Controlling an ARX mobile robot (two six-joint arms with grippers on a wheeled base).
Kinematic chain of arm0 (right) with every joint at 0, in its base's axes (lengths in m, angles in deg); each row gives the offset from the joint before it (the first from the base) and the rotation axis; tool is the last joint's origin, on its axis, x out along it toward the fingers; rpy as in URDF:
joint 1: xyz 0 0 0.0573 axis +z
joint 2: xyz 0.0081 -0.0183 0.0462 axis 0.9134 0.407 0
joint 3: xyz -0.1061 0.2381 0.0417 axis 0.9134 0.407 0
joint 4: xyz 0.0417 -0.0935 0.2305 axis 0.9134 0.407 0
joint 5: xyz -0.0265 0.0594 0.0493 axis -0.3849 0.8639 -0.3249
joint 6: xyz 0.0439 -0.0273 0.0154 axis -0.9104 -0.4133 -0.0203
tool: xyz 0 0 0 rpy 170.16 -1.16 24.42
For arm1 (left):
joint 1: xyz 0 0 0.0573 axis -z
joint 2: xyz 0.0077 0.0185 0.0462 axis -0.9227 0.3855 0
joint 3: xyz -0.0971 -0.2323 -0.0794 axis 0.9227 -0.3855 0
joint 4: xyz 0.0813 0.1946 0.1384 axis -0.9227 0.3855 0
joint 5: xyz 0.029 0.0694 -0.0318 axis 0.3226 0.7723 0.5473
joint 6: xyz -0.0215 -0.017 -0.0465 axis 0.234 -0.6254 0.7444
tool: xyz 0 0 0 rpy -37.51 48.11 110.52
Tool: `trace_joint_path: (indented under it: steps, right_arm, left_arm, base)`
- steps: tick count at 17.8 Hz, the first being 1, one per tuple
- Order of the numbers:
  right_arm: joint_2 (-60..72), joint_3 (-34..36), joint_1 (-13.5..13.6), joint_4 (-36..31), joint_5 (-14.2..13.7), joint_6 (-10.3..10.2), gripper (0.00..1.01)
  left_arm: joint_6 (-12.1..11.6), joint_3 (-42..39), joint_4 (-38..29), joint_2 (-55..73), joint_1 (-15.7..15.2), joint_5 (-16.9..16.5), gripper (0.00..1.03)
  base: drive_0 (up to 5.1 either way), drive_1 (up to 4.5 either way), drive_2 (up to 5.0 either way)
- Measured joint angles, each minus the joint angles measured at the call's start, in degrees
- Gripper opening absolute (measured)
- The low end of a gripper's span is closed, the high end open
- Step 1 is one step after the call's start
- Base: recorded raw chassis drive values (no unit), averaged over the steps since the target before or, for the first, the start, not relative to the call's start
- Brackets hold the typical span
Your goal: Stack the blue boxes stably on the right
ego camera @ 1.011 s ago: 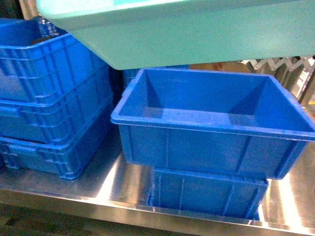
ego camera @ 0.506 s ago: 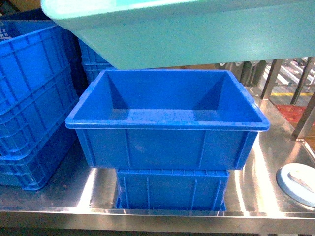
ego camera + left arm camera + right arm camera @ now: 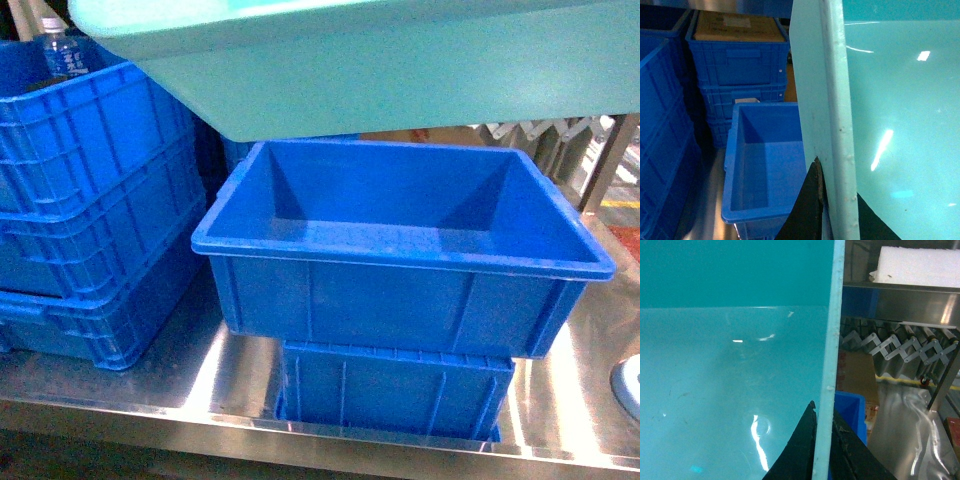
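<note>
One of the blue boxes, a light turquoise tub point(image 3: 400, 70), hangs in the air across the top of the head view, over a dark blue open crate point(image 3: 400, 250). My left gripper point(image 3: 836, 179) is shut on the tub's left rim point(image 3: 837, 100), one black finger outside the wall and one inside. My right gripper point(image 3: 823, 411) is shut on the right rim point(image 3: 832, 340) the same way. The tub's smooth inside point(image 3: 730, 365) fills most of both wrist views. In the head view the tub hides both grippers.
The dark blue open crate sits on a smaller dark blue crate point(image 3: 395, 390) on the steel table point(image 3: 240, 380). Ribbed blue crates point(image 3: 90, 200) are stacked at the left, with a water bottle point(image 3: 60, 50) on top. A pale round object point(image 3: 630, 385) lies at the right edge.
The head view has swung: the dark blue crates slid left in view, then partly back right. The turquoise tub stays held high in both grippers.
</note>
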Motion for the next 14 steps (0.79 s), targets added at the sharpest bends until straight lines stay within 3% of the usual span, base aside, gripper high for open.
trace_joint_path:
  steps: [2, 14]
  right_arm:
    - [0.0, 0.0, 0.2, -0.1, 0.0, 0.0, 0.07]
    - [-0.4, 0.0, 0.2, 0.1, -0.1, 0.0, 0.07]
  left_arm:
    - [0.0, 0.0, 0.0, 0.0, 0.0, 0.0, 0.02]
    - [0.0, 0.0, -0.1, -0.2, 0.1, 0.0, 0.02]
  base:
    - [-0.4, -0.40, -0.4]
    - [0.0, 4.36, -4.3]
